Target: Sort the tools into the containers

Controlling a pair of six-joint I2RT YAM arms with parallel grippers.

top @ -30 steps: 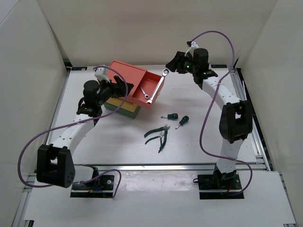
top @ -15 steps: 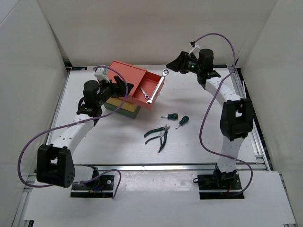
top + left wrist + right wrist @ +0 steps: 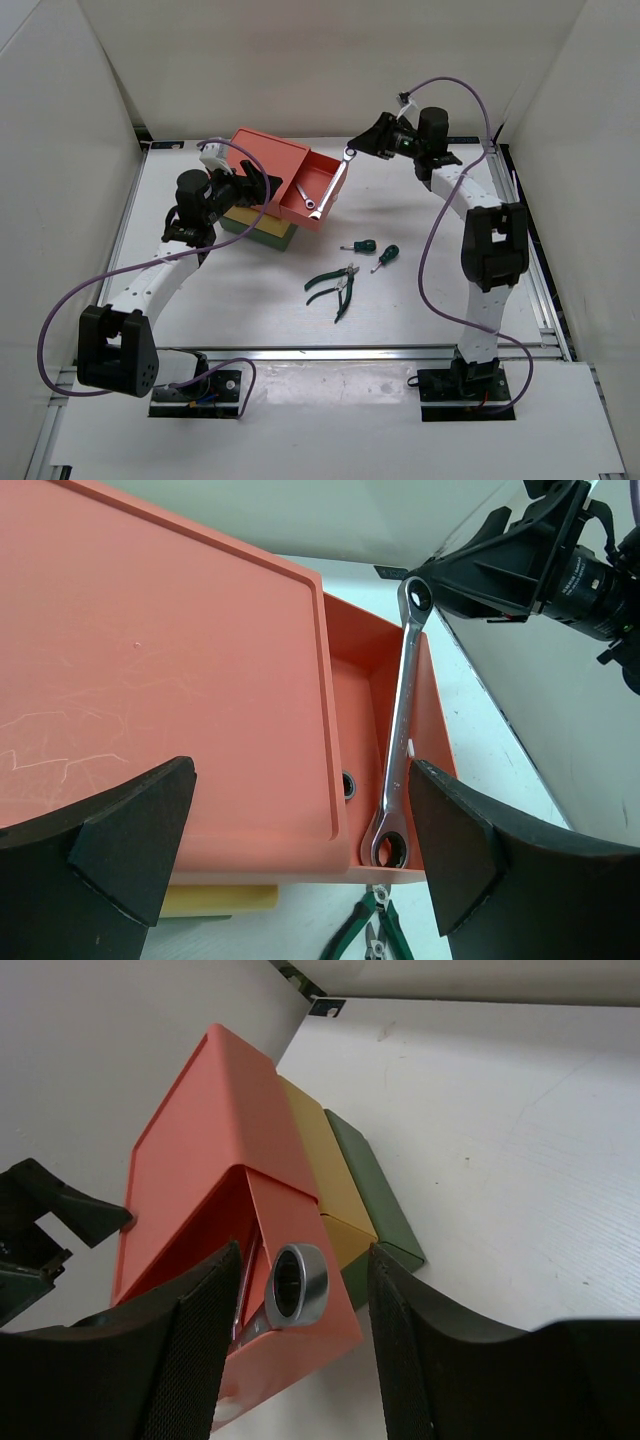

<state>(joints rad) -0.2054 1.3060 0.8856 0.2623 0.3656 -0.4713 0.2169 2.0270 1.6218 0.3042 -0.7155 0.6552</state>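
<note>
The salmon-red container tops the yellow and dark green ones, and its drawer is pulled out. A silver wrench leans across the drawer, its ring end poking over the far rim. That end sits between the fingers of my open right gripper with gaps on both sides. A second wrench peeks from inside the drawer. My left gripper is wide open over the red container. Two screwdrivers and two pliers lie on the table.
White walls enclose the table on three sides. Metal rails run along its left and right edges. The right arm's purple cable arcs above the back right. The pliers lie just in front of the drawer.
My right wrist has shifted slightly to the right and its fingers have drawn a little closer together. The wrench, the drawer and the left arm have stayed put.
</note>
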